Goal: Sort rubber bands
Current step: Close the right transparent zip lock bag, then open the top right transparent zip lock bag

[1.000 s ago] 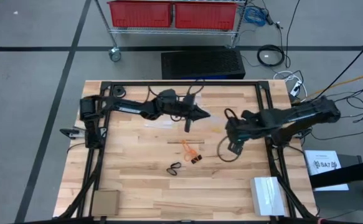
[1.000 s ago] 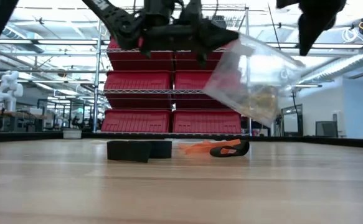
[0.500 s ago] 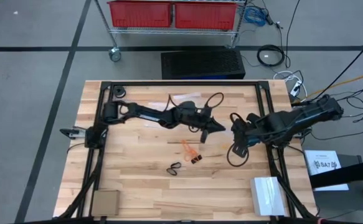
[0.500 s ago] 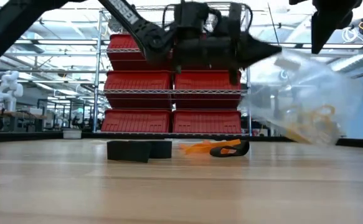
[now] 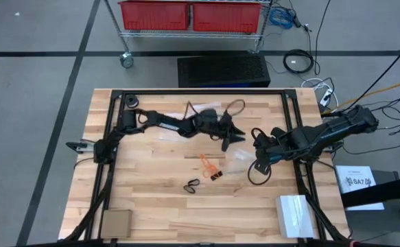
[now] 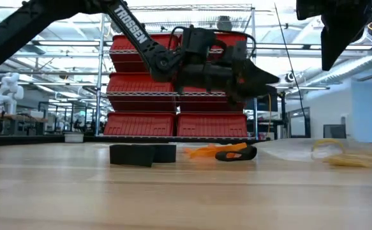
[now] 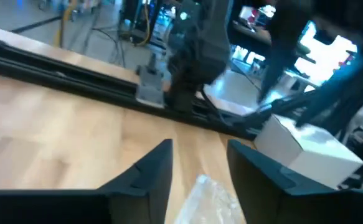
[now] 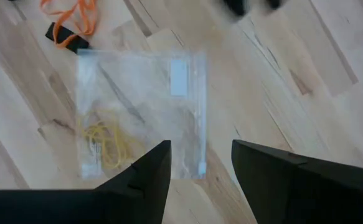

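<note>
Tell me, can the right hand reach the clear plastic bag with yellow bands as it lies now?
Probably yes. The clear plastic bag with yellow bands lies flat on the wooden table, right under the open right hand, and nothing covers it.

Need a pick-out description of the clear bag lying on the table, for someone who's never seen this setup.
On the light wooden table, look right of centre, just in front of the right gripper. The clear plastic zip bag lies flat there, untouched, with a bundle of pale yellow rubber bands inside. Its neighbours, the loose orange bands and black bands, lie bare on the wood.
</note>
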`<state>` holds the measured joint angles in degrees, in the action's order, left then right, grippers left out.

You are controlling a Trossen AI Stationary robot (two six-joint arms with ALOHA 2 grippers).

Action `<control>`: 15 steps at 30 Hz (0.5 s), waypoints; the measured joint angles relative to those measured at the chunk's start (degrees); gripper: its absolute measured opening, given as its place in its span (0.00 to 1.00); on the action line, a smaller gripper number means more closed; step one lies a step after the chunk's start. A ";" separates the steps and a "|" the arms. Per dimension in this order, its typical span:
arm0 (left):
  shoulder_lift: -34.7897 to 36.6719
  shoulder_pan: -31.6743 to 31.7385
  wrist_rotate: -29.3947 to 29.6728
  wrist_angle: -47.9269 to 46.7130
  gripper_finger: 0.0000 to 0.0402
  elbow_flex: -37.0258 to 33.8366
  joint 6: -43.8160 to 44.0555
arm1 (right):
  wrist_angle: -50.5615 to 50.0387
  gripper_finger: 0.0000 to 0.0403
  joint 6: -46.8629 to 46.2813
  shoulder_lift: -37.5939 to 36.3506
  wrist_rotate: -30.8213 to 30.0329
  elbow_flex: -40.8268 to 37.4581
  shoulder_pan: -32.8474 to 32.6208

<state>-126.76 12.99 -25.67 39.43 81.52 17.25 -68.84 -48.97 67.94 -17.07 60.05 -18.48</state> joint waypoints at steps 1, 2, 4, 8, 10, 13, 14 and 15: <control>0.88 0.96 -0.96 -0.77 0.42 0.02 -0.08 | 0.16 0.40 0.02 0.00 -0.44 0.00 0.00; 2.09 1.92 -2.09 -2.71 0.44 0.02 -0.42 | 0.16 0.40 0.00 0.00 -0.87 0.00 0.00; 4.73 3.76 -4.86 -8.35 0.45 0.02 -3.01 | 0.43 0.40 0.25 -0.04 -1.12 0.00 0.00; 12.23 6.08 -6.15 -25.21 0.44 -0.07 -14.91 | 6.96 0.40 4.69 -0.04 -2.17 -0.52 0.58; 16.40 6.40 -4.72 -31.83 0.43 -0.81 -21.71 | 12.60 0.40 7.89 -0.07 -2.25 -1.68 1.88; 22.33 6.35 0.48 -38.49 0.38 -3.13 -29.36 | 20.76 0.40 13.39 0.34 -2.41 -4.34 4.86; 24.25 6.32 2.15 -39.86 0.35 -3.98 -31.03 | 23.42 0.40 15.67 0.57 -2.31 -5.49 6.10; 26.10 6.34 3.50 -40.87 0.32 -5.15 -32.26 | 26.11 0.40 17.93 0.79 -2.16 -6.71 7.43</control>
<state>-100.66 19.33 -22.17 -1.44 76.37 -15.01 -42.74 -31.04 68.74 -19.23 53.34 -11.05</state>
